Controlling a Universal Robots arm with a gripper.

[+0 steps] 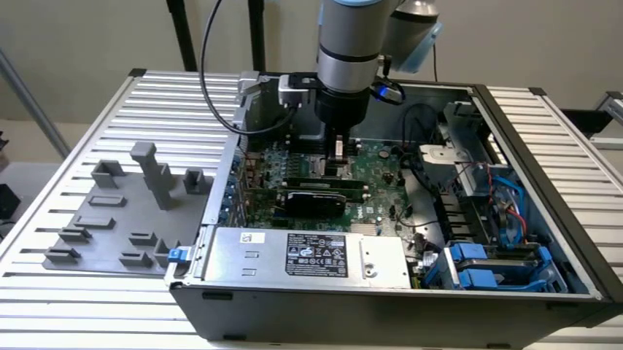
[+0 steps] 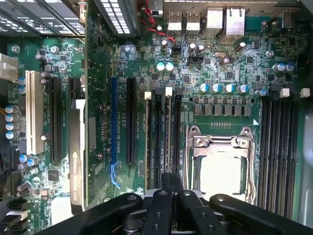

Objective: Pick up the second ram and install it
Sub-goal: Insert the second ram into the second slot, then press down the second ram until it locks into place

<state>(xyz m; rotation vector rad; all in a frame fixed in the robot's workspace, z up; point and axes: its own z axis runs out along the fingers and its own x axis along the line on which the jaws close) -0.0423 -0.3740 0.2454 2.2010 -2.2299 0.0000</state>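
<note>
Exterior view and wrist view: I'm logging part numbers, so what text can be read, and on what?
Black label on the power supply: print too small to read.
White sticker beside it: too small to read.
White lettering on the motherboard: too blurred to read.
Nothing can be quoted.

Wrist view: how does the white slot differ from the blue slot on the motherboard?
The white slot is wider and shorter, while the blue slot is slimmer and longer. The white slot lies beyond the black card from the blue slot. Both run parallel and look empty.
</note>
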